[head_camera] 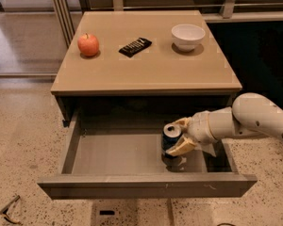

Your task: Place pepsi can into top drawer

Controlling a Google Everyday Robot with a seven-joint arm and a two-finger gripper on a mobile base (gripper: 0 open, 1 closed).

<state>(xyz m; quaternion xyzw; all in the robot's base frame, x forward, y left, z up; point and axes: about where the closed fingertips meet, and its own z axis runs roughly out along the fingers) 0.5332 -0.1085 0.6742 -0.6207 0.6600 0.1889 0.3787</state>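
Note:
The pepsi can (170, 139), dark blue with a silver top, is held upright inside the open top drawer (118, 152), right of the middle of its grey floor. My gripper (180, 135) reaches in from the right on a white arm. Its tan fingers (183, 146) sit on either side of the can, closed around it. The drawer is pulled out wide below the tan-topped cabinet (146, 74).
On the cabinet top lie a red apple (88, 44) at the left, a dark snack bar (135, 46) in the middle and a white bowl (188, 36) at the right. Speckled floor surrounds the cabinet. A dark area and rails lie behind and to the right.

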